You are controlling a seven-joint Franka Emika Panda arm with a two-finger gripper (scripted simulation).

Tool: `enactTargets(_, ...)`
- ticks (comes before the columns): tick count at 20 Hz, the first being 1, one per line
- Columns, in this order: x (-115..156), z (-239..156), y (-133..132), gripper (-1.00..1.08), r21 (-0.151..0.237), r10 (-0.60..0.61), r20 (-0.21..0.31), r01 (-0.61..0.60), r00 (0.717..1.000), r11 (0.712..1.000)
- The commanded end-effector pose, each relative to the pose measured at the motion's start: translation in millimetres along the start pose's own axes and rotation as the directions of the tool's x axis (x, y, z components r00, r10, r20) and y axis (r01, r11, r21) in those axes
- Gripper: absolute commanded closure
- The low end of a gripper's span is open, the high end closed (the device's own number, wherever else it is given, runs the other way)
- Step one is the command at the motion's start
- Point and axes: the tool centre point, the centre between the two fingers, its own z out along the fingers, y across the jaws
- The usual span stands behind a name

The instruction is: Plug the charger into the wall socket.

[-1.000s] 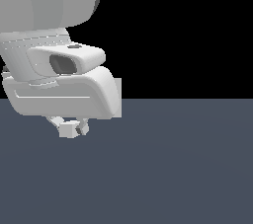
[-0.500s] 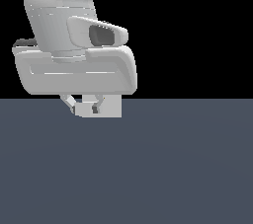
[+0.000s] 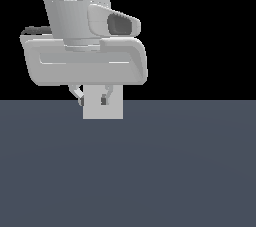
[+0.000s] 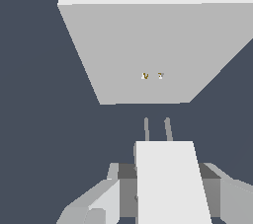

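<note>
Gripping the charger (image 4: 170, 181) between closed fingers (image 4: 106, 201), the hand (image 3: 92, 101) sits above and left of centre in the exterior view, beneath the bulky arm housing (image 3: 85, 63), and the charger blends into the white socket there. Only the wrist view shows its two prongs (image 4: 157, 129) pointing at, but apart from, the wall socket (image 4: 148, 45), whose two orange holes (image 4: 152, 75) sit centrally. No writing is legible. The desk (image 3: 175, 171) is plain dark grey-blue.

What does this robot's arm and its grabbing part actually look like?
The arm is smooth pale grey-white plastic with rounded segments. One side carries a bulge with a dark oval recess. Below sits a wide, rounded boxy hand body with faint outlined panel lines. The end effector has two thin grey fingers with darker pads. A short dark cable shows by the hand's upper edge. No logos or lettering show.
</note>
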Motion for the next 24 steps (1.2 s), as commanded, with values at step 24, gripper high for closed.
enactTargets(24, 23, 8, 1, 1.08, 0.010, -0.013, 0.002, 0.013, 1.000, 1.000)
